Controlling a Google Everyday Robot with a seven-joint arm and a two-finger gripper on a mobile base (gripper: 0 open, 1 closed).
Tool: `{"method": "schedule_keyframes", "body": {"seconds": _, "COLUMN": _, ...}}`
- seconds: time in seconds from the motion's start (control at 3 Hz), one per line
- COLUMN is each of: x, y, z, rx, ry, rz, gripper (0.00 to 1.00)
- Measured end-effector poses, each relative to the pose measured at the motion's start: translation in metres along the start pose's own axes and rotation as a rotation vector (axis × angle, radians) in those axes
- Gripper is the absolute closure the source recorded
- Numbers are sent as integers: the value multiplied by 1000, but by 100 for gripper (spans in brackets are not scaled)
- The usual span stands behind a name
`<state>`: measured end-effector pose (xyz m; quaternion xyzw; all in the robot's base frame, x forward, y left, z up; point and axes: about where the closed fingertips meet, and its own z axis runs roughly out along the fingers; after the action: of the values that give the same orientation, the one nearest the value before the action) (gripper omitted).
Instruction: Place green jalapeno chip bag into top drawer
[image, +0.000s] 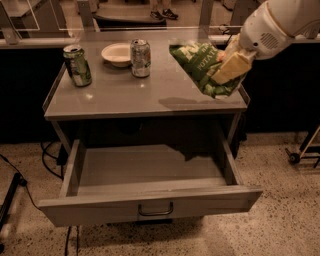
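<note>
Green foil of the green jalapeno chip bag (195, 60) was seen pinched tight by the gripper (225, 72) and held clear above the right end of the grey table (125, 95). Below, the top drawer (150, 202) was found open, its front nearest. A green soda can (77, 65), white bowl (116, 54) and silver can (140, 58) were set far left.

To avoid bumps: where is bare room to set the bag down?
Bare: the whole top drawer, and the table in front of green can, bowl and silver can. Crowded: that back row, and the right edge, where the tool holds the green jalapeno chip bag.
</note>
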<state>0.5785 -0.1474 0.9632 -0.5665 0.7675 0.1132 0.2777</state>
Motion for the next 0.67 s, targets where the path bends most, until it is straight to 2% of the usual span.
{"method": "schedule_keyframes", "body": {"seconds": 0.33, "x": 9, "y": 18, "z": -2, "rx": -67, "ry": 31, "rz": -35, "gripper": 100}}
{"method": "schedule_keyframes", "body": {"seconds": 0.67, "x": 7, "y": 18, "z": 14, "rx": -71, "ry": 44, "rz": -85, "gripper": 100}}
